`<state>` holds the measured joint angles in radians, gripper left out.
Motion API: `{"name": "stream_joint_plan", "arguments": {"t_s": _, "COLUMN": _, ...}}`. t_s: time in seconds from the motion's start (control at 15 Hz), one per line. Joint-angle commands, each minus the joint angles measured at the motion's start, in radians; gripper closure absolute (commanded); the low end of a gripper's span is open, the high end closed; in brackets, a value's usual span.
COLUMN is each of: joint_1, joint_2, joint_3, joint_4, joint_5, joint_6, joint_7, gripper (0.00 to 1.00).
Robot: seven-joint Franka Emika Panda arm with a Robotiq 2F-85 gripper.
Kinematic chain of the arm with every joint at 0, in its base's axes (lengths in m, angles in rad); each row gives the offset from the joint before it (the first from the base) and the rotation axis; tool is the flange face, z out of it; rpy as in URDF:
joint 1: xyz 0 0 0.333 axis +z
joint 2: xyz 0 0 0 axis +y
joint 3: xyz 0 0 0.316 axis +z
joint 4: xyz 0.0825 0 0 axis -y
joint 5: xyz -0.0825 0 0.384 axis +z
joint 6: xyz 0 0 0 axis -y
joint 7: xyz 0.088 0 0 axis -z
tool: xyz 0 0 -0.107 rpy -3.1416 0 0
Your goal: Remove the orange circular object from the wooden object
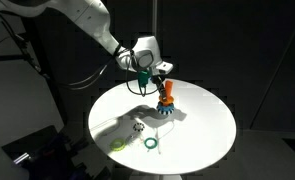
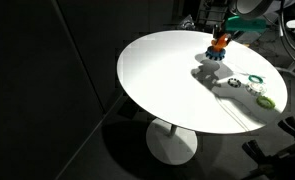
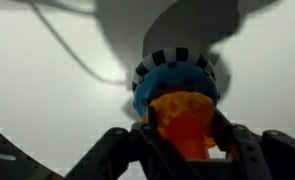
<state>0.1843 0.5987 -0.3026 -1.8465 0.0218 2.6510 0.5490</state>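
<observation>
The orange circular object (image 1: pixel 167 90) sits between my gripper's (image 1: pixel 163 76) fingers, just above a blue toothed ring (image 1: pixel 165 111) over the round white table (image 1: pixel 202 125). Above it, an orange peg rises from the orange circular object. In the wrist view my gripper (image 3: pixel 184 128) is shut on the orange circular object (image 3: pixel 182 108), with the blue toothed ring (image 3: pixel 175 78) behind it; ring and peg blur together there. From farther off, the gripper (image 2: pixel 225 36) holds the orange circular object (image 2: pixel 219 43) at the table's far edge.
A green ring (image 1: pixel 152 146), a pale yellow ring (image 1: pixel 119 143) and a small white piece (image 1: pixel 139 126) lie near the table's front edge. They also show as the green ring (image 2: pixel 255 80) and yellow ring (image 2: pixel 267 100). Dark surroundings ring the table.
</observation>
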Motion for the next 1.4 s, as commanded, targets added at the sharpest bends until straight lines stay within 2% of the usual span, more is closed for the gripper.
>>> {"name": "stream_joint_plan", "arguments": {"t_s": 0.0, "joint_1": -0.044, "joint_2": -0.056, "joint_3": 0.045, "joint_4": -0.015, "joint_5": -0.007, "joint_6": -0.098, "joint_7": -0.023, "gripper": 0.71}}
{"name": "stream_joint_plan", "arguments": {"t_s": 0.2, "joint_1": -0.039, "joint_2": -0.063, "joint_3": 0.032, "joint_4": -0.036, "joint_5": -0.033, "joint_6": -0.032, "joint_7": 0.004, "gripper": 0.71}}
{"name": "stream_joint_plan", "arguments": {"t_s": 0.6, "joint_1": -0.021, "joint_2": -0.076, "joint_3": -0.003, "joint_4": -0.091, "joint_5": -0.055, "joint_6": 0.169, "joint_7": 0.007, "gripper": 0.71}}
{"name": "stream_joint_plan", "arguments": {"t_s": 0.73, "joint_1": -0.033, "joint_2": -0.084, "joint_3": 0.01, "joint_4": -0.094, "joint_5": -0.037, "joint_6": 0.135, "joint_7": -0.016, "gripper": 0.71}}
{"name": "stream_joint_plan", "arguments": {"t_s": 1.33, "joint_1": -0.032, "joint_2": -0.103, "joint_3": 0.008, "joint_4": -0.12, "joint_5": -0.042, "joint_6": 0.145, "joint_7": -0.012, "gripper": 0.71}}
